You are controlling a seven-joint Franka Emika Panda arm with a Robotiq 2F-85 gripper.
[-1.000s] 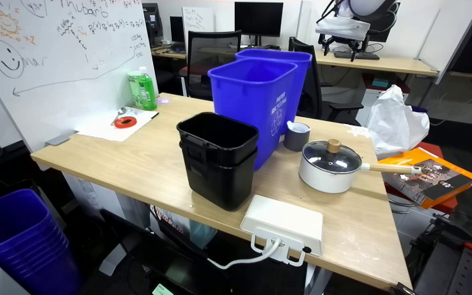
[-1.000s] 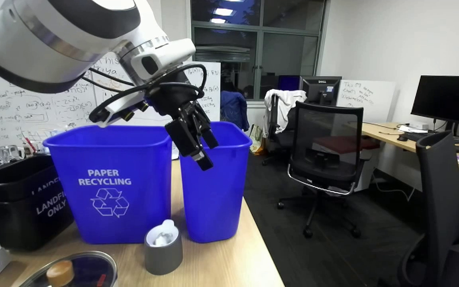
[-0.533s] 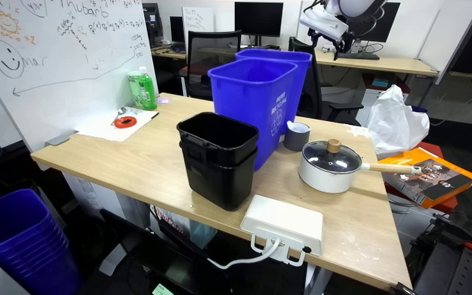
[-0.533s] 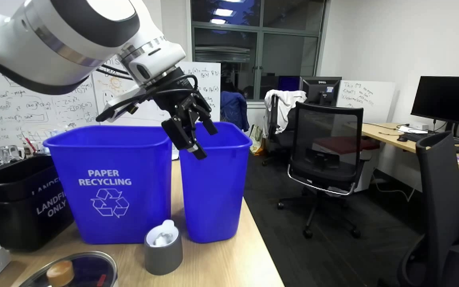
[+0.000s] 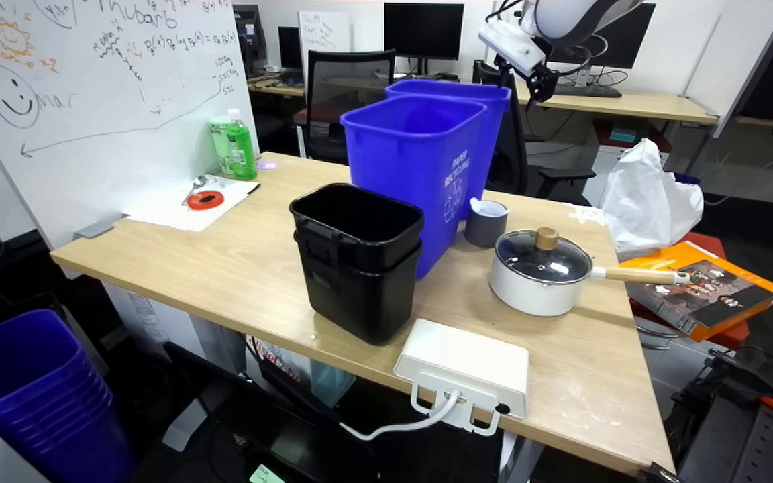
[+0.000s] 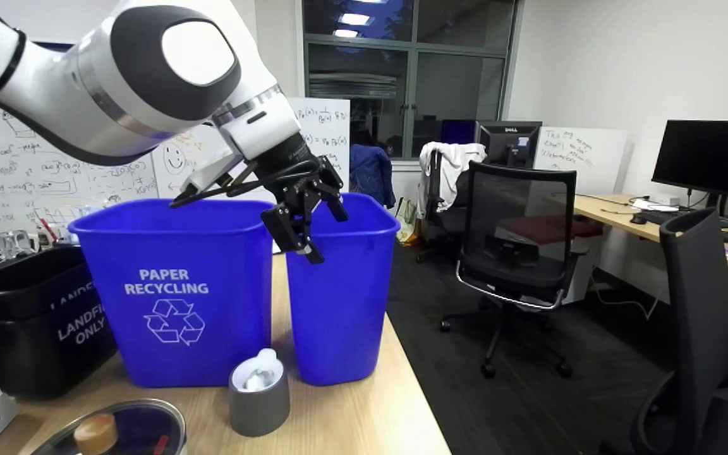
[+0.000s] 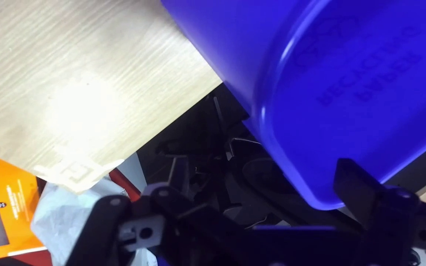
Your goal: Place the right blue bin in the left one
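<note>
The right blue bin (image 6: 342,303) stands upright near the table's far edge, its outer faces plain in both exterior views. Faint reversed lettering shows on its inside (image 7: 346,122) in the wrist view. Next to it stands the left one (image 6: 174,259), a matching blue bin with white PAPER RECYCLING print; both are empty as far as I can see. My gripper (image 6: 328,237) is open and tilted at the right bin's rim. In the wrist view one finger (image 7: 361,192) overlaps the bin's interior while the opposite finger (image 7: 179,171) is outside the rim. Contact with the rim cannot be made out.
Two nested black bins (image 5: 359,282) stand beside the left bin. In front are a grey cup (image 6: 260,404) and a lidded white pot (image 5: 537,288). A white box (image 5: 467,365) with a cable lies at the near edge. A black chair (image 5: 504,144) is behind the bins.
In an exterior view my gripper has swung left toward the right blue bin and tilted further. My gripper has come down slightly. Both bins stand where they were.
</note>
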